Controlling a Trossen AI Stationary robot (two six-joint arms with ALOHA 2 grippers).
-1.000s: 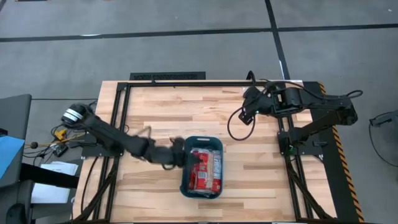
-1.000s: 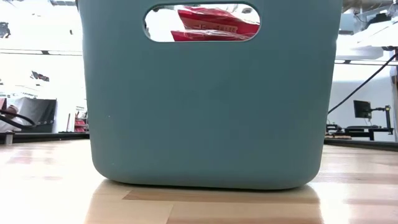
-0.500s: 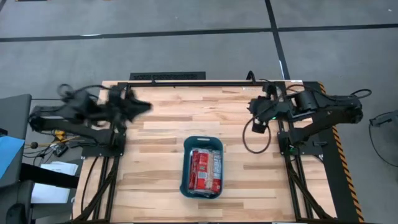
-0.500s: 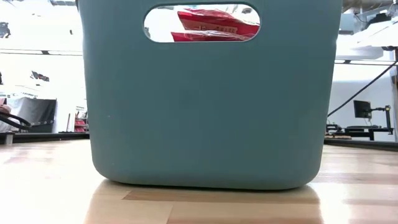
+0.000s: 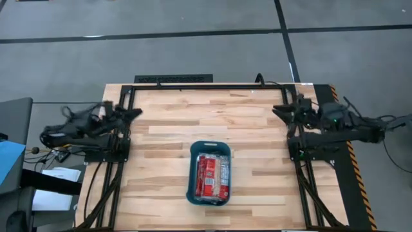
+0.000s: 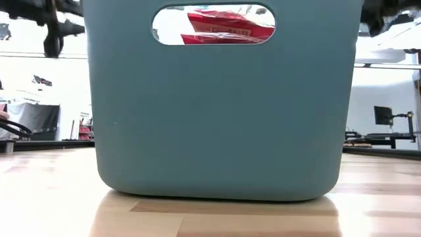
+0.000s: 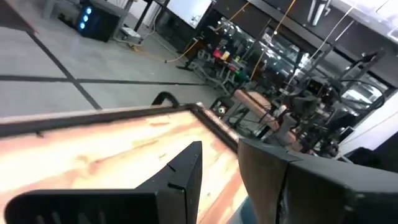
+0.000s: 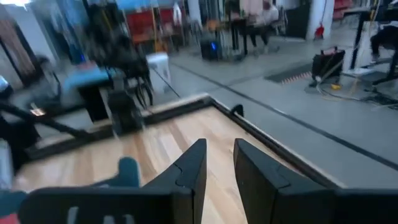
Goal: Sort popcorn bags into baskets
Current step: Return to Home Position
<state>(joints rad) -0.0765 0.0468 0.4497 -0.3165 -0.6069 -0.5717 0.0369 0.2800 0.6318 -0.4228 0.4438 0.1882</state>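
The teal basket (image 5: 209, 149) stands on its base near the middle of the table and fills the low view (image 6: 217, 105). Several red popcorn bags (image 5: 212, 177) lie flat inside it; one bag (image 6: 220, 25) shows through the handle hole. My left gripper (image 5: 134, 112) is drawn back at the table's left far side, holding nothing, with a narrow gap between its fingers (image 7: 219, 149). My right gripper (image 5: 278, 109) is drawn back at the right far side, likewise narrowly open and holding nothing (image 8: 219, 146).
A black metal frame (image 5: 174, 82) runs along the table's far edge and down both sides. Bare wood (image 5: 174, 129) lies between the basket and both arms. Beyond the table, the wrist views show a workshop with equipment.
My left gripper, which was at the basket's left rim, has swung away up and back to the table's left far side, and the arm has folded down. My right arm has pulled back toward the right edge and folded down. The basket and bags have stayed put.
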